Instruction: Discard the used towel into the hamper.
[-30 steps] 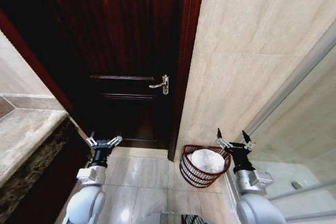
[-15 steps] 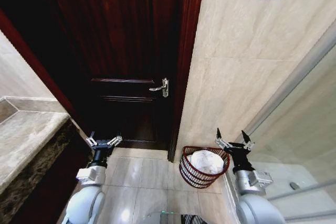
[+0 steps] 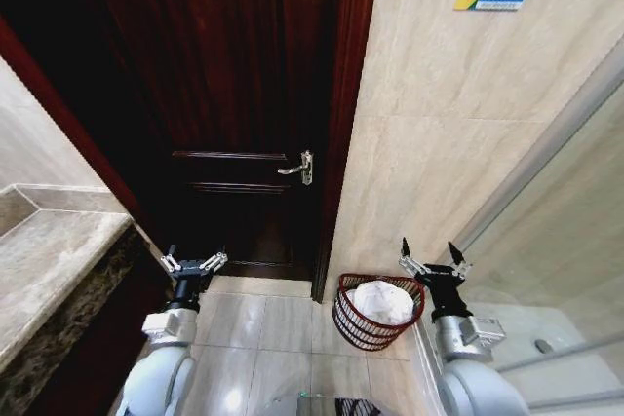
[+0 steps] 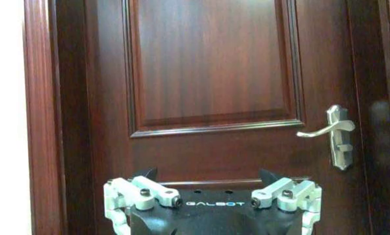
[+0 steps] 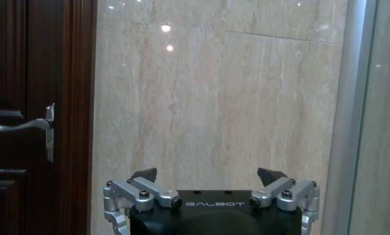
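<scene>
Head view: hamper (image 3: 378, 312) sits on the floor by the tiled wall (image 3: 439, 143), just R of the door frame, w/ a white towel (image 3: 382, 301) already bundled inside, lying below the rim. Right end effector (image 3: 434, 262) hovers just beside the hamper's R rim, fingers spread wide, nothing held; left end effector (image 3: 193, 263) is well apart on the other side, in front of the dark door (image 3: 244, 94), also spread wide & empty. So the R arm is clearly the nearer one: the hamper lies to its inner side and below it. Basket is D-shaped, long axis along the wall. Left wrist view: left end effector faces the door panel, fingertips (image 4: 144, 174) apart, lever handle (image 4: 331, 132) off to one side. Right wrist view: right end effector faces the tile wall, fingers apart, nothing between them. Judging by the towel in the hamper, the drop looks done.
</scene>
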You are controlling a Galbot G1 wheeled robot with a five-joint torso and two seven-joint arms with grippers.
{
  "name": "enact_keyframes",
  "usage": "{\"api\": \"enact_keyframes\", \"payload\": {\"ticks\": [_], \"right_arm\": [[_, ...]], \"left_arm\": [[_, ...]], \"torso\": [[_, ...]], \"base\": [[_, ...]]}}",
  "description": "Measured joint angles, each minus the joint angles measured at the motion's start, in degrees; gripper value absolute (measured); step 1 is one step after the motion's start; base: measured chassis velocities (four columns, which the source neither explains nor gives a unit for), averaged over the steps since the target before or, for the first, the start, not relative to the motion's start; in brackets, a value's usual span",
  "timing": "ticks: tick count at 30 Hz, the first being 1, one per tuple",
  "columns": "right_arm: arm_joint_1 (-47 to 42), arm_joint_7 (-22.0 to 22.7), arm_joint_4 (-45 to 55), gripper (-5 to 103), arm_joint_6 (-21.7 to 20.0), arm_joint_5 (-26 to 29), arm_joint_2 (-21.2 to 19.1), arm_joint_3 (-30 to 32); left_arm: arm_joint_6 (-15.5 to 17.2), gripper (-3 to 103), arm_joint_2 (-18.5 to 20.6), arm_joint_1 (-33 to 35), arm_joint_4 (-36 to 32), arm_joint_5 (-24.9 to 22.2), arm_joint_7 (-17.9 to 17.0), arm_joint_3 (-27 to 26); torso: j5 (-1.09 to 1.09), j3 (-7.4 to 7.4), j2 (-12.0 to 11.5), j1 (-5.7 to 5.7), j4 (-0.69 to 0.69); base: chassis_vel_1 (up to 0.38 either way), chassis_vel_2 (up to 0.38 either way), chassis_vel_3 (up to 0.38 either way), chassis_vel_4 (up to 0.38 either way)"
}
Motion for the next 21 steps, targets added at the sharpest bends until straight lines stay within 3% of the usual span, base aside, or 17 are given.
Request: {"api": "enact_keyframes", "payload": {"ticks": [5,21], "right_arm": [[-0.5,0.2,0.4,100,-0.3,0.2,-0.7,0.1],[-1.3,0.4,1.3,100,-1.3,-0.2,-0.7,-1.4]], "left_arm": [[-1.8,100,-0.2,0.2,0.2,0.1,-0.7,-0.1],[-1.4,100,-0.4,1.0,-0.6,0.7,-1.4,0.2]], "torso": [[0.0,0.39,0.8,0.42,0.0],[0.0,0.23,0.5,0.34,-0.01]], "base": [[0.0,0.0,0.0,0.0],[0.026,-0.025,-0.031,0.026]]}}
